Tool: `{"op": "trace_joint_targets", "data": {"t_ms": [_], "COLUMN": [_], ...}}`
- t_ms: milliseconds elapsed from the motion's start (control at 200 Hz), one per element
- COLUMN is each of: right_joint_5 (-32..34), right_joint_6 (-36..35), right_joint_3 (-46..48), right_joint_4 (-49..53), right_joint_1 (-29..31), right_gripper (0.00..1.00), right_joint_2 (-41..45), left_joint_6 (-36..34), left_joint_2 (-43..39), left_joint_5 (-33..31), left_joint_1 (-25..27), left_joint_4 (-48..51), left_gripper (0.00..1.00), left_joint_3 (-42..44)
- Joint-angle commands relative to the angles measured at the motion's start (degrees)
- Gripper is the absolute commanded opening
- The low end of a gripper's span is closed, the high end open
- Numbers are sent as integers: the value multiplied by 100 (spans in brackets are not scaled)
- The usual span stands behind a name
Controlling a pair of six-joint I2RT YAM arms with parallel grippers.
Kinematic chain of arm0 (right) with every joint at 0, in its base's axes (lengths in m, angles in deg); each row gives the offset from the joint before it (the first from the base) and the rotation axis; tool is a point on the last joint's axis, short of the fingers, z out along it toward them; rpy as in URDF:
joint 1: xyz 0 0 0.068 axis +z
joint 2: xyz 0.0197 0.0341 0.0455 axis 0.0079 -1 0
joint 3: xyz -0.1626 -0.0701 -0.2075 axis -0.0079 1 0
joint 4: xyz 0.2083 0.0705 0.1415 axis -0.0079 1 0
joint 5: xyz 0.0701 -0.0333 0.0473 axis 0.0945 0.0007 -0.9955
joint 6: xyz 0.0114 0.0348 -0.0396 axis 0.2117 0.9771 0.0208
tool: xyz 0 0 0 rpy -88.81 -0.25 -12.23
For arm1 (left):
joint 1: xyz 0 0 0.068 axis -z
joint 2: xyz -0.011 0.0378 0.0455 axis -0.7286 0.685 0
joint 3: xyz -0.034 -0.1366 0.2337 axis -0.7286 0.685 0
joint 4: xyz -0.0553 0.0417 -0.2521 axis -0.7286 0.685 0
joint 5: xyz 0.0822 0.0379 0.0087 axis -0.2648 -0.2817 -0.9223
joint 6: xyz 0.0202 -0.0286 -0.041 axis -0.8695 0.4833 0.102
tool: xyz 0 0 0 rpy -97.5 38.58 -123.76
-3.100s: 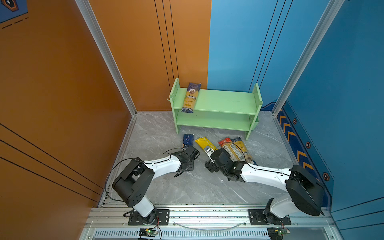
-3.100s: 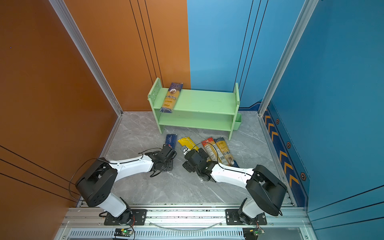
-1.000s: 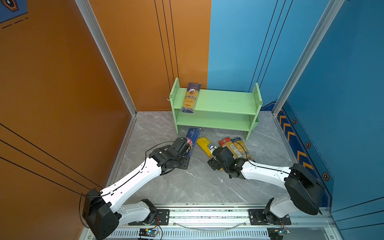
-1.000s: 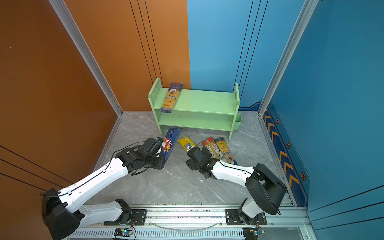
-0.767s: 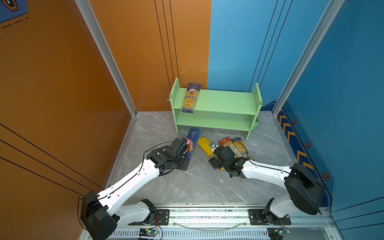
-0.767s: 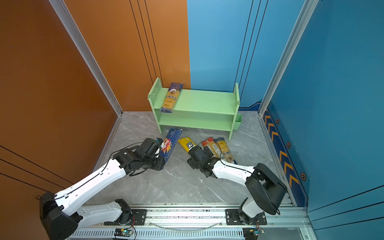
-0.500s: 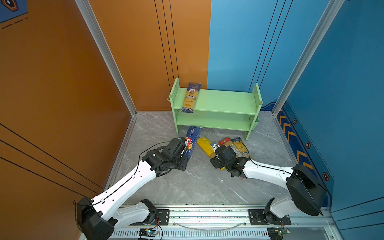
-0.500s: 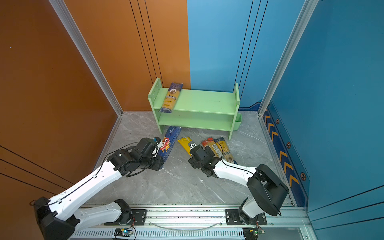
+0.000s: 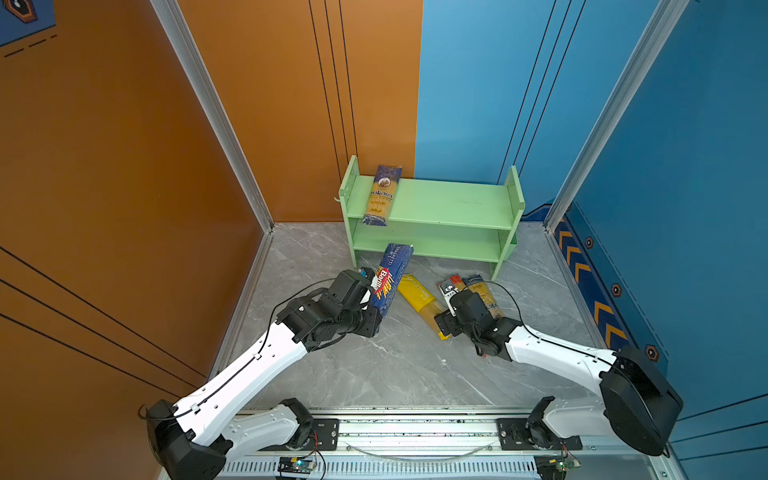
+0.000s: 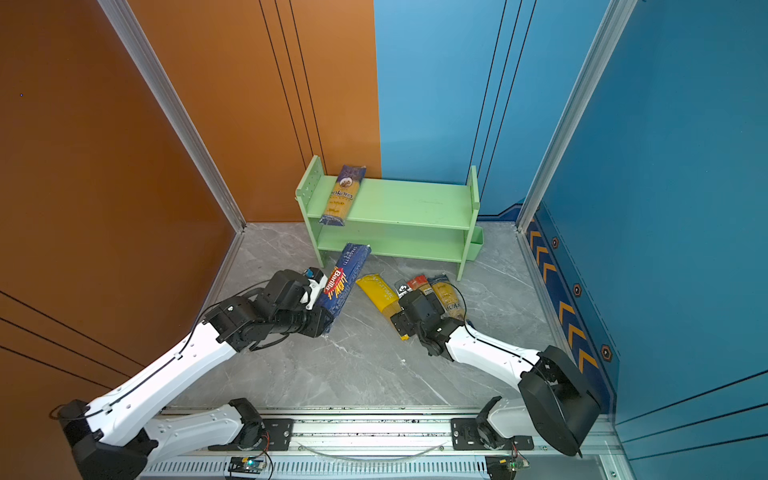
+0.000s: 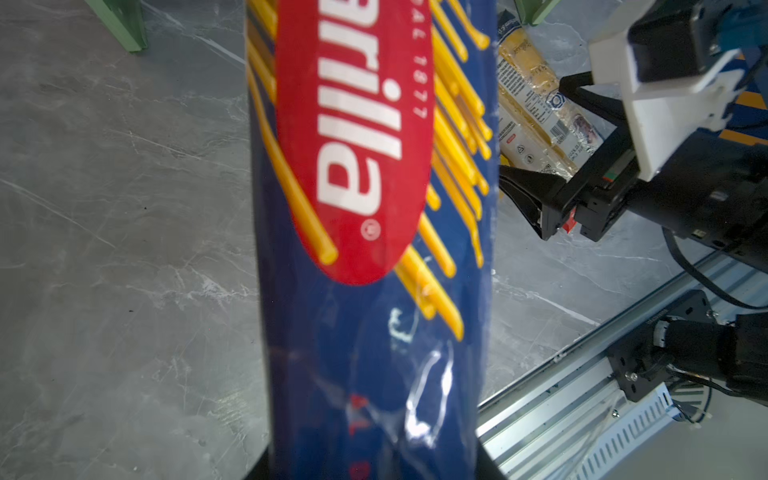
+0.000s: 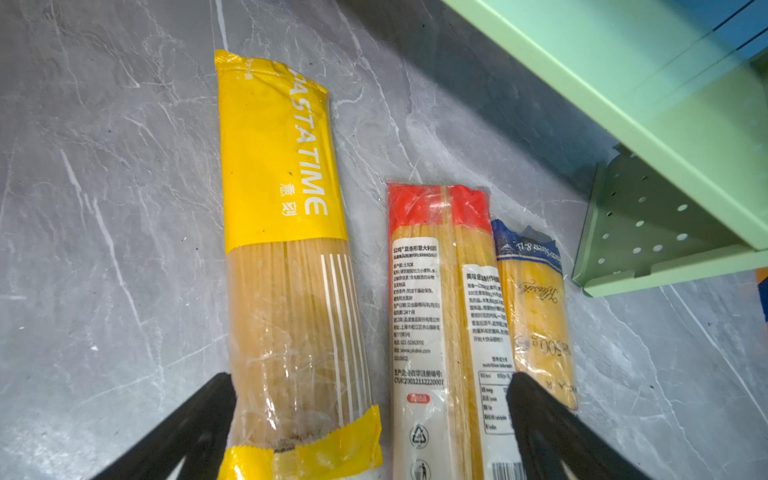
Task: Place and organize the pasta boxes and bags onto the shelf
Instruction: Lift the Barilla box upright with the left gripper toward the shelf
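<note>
**Left arm holds the Barilla pack by the shelf; right arm is spread over the packs on the desk**

My left pincer [image 9: 374,318] is clamped on the near end of the dark blue Barilla pack [image 9: 392,270]. In the left wrist view the pack [image 11: 374,249] fills the middle of the frame and runs straight down into the jaws. In both top views its far end points at the pastel-green shelf [image 9: 449,203] and overlaps the front of the lower tier, close to the left side panel. I cannot tell whether it touches the shelf.

One dark-blue-and-yellow pack [image 9: 380,197] already lies on the top tier at the left end, front to back, with its near end hanging slightly over the edge.

Three packs lie on the grey marbled desk [image 9: 374,365] in front of the shelf:
- The yellow Pastatime pack [image 12: 282,208] lies at an angle.
- The red-ended clear pack [image 12: 436,291] is a little apart from it.
- The second dark-blue-and-yellow pack [image 12: 536,311] lies right against the red-ended one.

My right pincer [image 12: 368,386] stands wide and holds nothing. One finger is just outside the far edge of the Pastatime pack. The other sits where the red-ended pack meets its blue-and-yellow neighbour, so the jaws span two packs. I cannot tell whether the fingertips touch anything.
</note>
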Motion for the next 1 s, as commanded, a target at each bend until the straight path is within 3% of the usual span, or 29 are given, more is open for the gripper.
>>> {"op": "trace_joint_targets", "data": {"t_ms": [0,370,761,996], "right_joint_5": [-340,-465,-468,-544], "right_joint_6": [217,342,422,458], "right_joint_3": [118,91,120,101], "right_joint_4": [-191,-236,-268,-268], "right_joint_1": [-32,-41,-50,-56], "right_gripper": [100,100,100,100], "right_joint_2": [95,-23,-12,-31], "left_joint_6": [-145,-39,-72,-105], "left_joint_2": [-205,0,283,662], "left_joint_5": [248,963,984,494], "left_joint_1": [57,127,188,178], "left_joint_4": [-717,-1235,-1884,-2630], "left_gripper": [0,0,0,0], "left_joint_3": [-483,-874,-1506,-2008]}}
